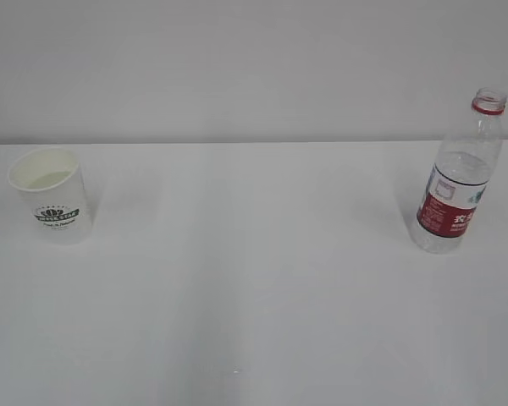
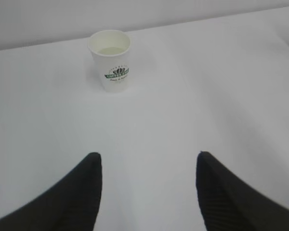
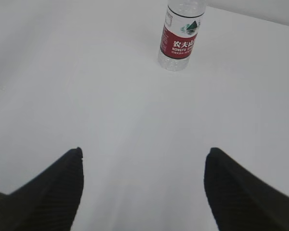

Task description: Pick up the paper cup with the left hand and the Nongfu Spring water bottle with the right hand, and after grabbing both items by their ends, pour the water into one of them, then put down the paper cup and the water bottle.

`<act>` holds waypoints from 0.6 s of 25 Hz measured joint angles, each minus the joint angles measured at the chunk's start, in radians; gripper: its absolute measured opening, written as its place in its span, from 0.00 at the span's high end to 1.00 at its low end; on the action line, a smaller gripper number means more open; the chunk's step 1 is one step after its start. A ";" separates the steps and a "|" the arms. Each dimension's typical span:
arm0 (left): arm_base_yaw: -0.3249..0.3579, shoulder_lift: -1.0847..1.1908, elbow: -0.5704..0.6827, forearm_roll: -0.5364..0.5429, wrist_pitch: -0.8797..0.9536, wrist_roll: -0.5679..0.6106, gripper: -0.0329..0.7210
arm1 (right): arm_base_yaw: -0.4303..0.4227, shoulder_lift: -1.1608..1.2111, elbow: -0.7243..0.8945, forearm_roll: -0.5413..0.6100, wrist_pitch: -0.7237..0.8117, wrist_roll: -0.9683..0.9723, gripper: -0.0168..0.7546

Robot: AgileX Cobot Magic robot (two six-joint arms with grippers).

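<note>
Both black grabbers, the left hand (image 2: 147,166) and the right hand (image 3: 143,161), hang wide apart and empty over the white table (image 1: 254,296), with the paper cup (image 1: 51,196) far off by the table's left edge and the Nongfu Spring water bottle (image 1: 459,178) by its right edge.

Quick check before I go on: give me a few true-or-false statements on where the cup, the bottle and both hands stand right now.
1. The paper cup stands upright on the table. True.
2. The Nongfu Spring water bottle lies on its side. False: it stands upright.
3. The left hand is shut on the cup. False: it is open, with the cup well ahead of it and untouched.
4. The bottle has no cap on. True.
5. The right hand is open and holds nothing. True.
6. Cup and bottle stand touching each other. False: they are far apart, at opposite sides of the table.
</note>
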 joint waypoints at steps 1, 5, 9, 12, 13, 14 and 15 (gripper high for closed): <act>0.000 0.000 0.016 0.000 0.000 0.000 0.36 | 0.000 0.000 0.000 0.000 0.002 0.000 0.22; 0.000 0.000 0.090 -0.012 -0.022 0.000 0.36 | 0.000 0.000 0.000 0.000 0.004 0.000 0.22; 0.000 0.000 0.138 -0.017 -0.072 0.000 0.36 | 0.000 0.000 0.020 0.000 0.007 0.001 0.22; 0.000 0.000 0.142 -0.017 -0.091 0.000 0.36 | 0.000 0.000 0.022 0.000 0.007 0.006 0.22; 0.000 0.000 0.142 -0.014 -0.100 0.000 0.36 | 0.000 0.000 0.022 0.000 0.007 0.008 0.22; 0.000 0.000 0.145 -0.012 -0.103 0.000 0.36 | 0.000 0.000 0.022 0.000 0.007 0.012 0.22; 0.000 0.000 0.147 -0.010 -0.108 0.000 0.36 | 0.000 0.000 0.022 0.000 0.007 0.013 0.22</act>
